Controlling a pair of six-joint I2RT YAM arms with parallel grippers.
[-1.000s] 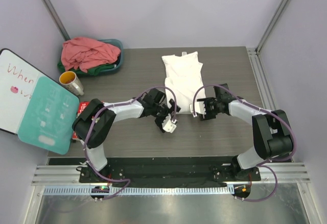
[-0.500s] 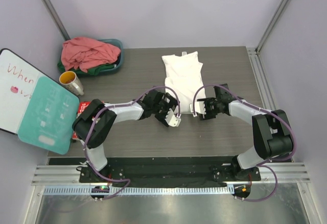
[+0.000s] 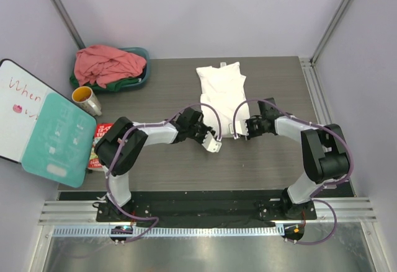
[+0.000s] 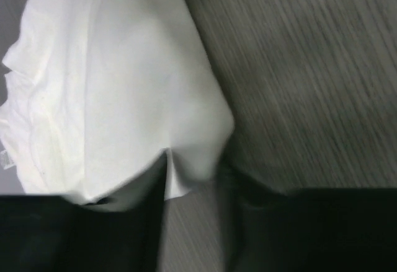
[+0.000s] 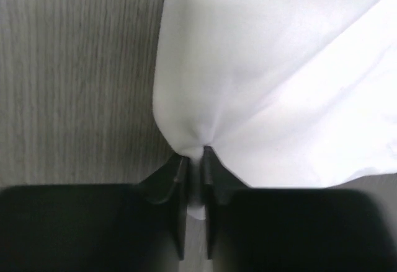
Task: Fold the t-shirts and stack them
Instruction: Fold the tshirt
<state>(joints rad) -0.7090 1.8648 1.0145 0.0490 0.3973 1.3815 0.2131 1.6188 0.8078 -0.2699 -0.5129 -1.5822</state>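
Note:
The white t-shirt (image 3: 222, 92) lies flat on the table, folded into a long strip. My right gripper (image 3: 240, 129) is at its near right corner. In the right wrist view the gripper (image 5: 195, 157) is shut on a puckered bit of white t-shirt (image 5: 267, 67). My left gripper (image 3: 209, 137) is at the near left corner. In the left wrist view its jaws (image 4: 195, 173) stand partly apart, with the corner of the white t-shirt (image 4: 124, 86) bulging between the tips. A salmon-pink t-shirt (image 3: 105, 64) lies heaped over a dark green t-shirt (image 3: 127, 85) at the back left.
The teal basin (image 3: 144, 55) holding the two shirts sits at the back left corner. A yellow-lined mug (image 3: 85, 100), a whiteboard with a teal card (image 3: 59, 136) and a red packet (image 3: 99, 137) stand along the left edge. Metal frame posts rise at both back corners.
My left gripper shifted a little toward the back, to the shirt's near left corner, and its jaws narrowed. My right gripper closed on the near right corner and shifted slightly toward the shirt.

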